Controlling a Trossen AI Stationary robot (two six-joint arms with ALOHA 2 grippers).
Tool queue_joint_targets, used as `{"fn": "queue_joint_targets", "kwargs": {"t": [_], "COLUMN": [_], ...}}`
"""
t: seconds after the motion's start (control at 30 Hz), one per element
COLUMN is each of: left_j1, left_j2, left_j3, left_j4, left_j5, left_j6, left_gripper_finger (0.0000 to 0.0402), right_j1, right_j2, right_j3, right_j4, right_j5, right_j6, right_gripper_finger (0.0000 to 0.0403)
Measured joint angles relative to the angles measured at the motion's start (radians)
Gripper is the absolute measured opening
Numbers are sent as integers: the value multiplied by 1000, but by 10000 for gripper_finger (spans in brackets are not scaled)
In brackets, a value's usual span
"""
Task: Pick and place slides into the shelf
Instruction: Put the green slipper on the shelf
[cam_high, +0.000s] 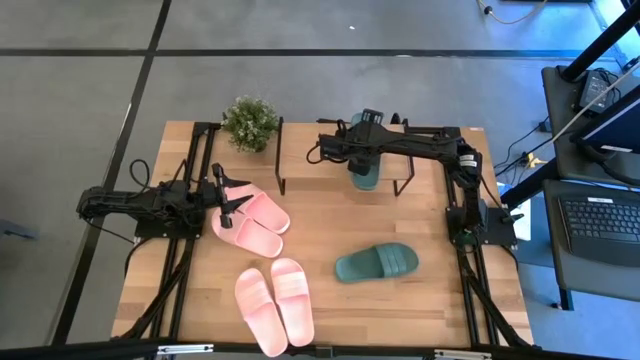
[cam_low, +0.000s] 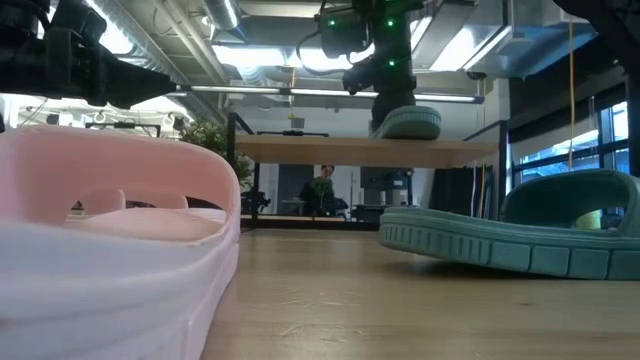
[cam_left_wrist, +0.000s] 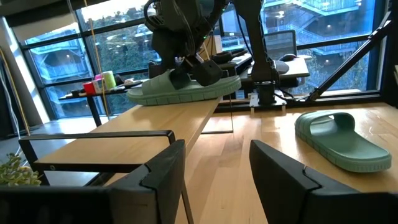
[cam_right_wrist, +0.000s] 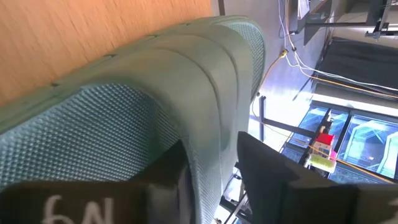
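Observation:
A dark green slide (cam_high: 365, 176) lies sole-down on the shelf's wooden top (cam_high: 300, 152), toward its right end. My right gripper (cam_right_wrist: 211, 180) slants down over it, open. One finger stands under the strap (cam_right_wrist: 205, 93) and one outside it; I see no plain touch. A second green slide (cam_high: 377, 263) lies on the table right of centre. One pink pair (cam_high: 255, 222) lies at centre left and another (cam_high: 275, 305) by the near edge. My left gripper (cam_left_wrist: 217, 155) hovers open and level above the first pink pair, with nothing between its fingers.
A small potted plant (cam_high: 249, 122) stands at the shelf's left end, near the table's far edge. Black arm frames run along both sides of the table. Bare wood shows between the shelf and the green slide on the table.

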Motion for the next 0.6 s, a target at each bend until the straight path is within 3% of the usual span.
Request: {"fn": "queue_joint_targets", "kwargs": {"t": [0.23,0.6], "left_j1": [0,0], "left_j2": [0,0], "left_j3": [0,0], "left_j4": [0,0], "left_j5": [0,0], "left_j6": [0,0], "left_gripper_finger": [173,173], "right_j1": [1,2], "right_j2": [0,0], "right_j3": [0,0], "right_j4": [-13,-54], "right_j5": [0,2], "right_j6": [0,-29], "right_gripper_finger": [163,167]}}
